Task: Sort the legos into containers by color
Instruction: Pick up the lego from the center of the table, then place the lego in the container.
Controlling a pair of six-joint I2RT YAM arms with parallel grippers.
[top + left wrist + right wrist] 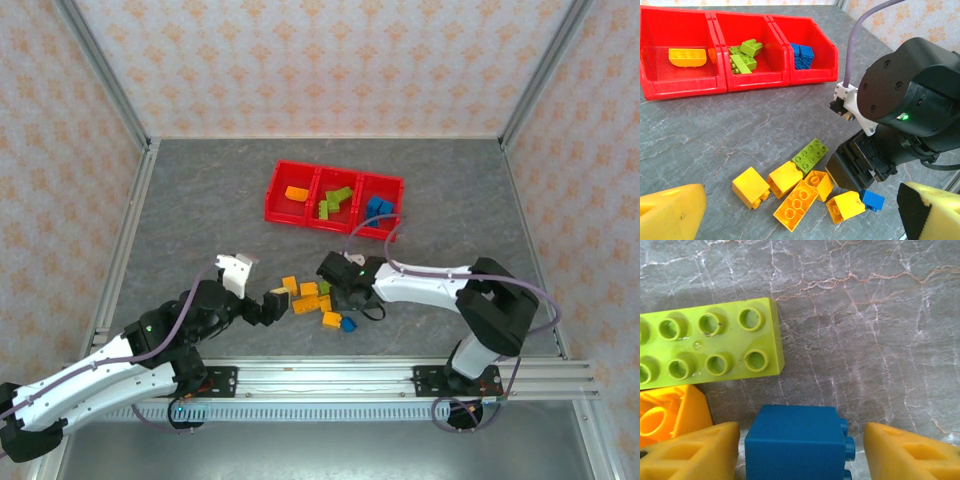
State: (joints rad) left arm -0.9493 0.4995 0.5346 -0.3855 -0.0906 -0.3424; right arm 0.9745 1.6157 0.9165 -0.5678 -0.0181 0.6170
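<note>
Five yellow legos (796,205), one green brick (810,155) and two blue bricks (795,440) sit on your grey marbled counter (715,130) (papered walls (300,60) around); left claw (801,210) released, right claw (801,450) spread around one blue brick.

The tray (288,219) of three joined bins stands at the far side of the table (200,200), a little right of its middle, well apart from the arms. Its left bin (660,30) holds a single brick (687,56), the middle bin (740,25) several bricks (744,56) lying on one another, and the right bin (810,35) a few more (801,55). A cluster of loose bricks (800,192) lies near the arms, with the left gripper (280,300) just left of it and the right gripper (801,452) over its right end. One small brick (792,440) sits between the right gripper's fingers (695,450). A longer brick (710,347) lies flat behind it and to its left, and another brick (670,412) lies just left of the small one.
</note>
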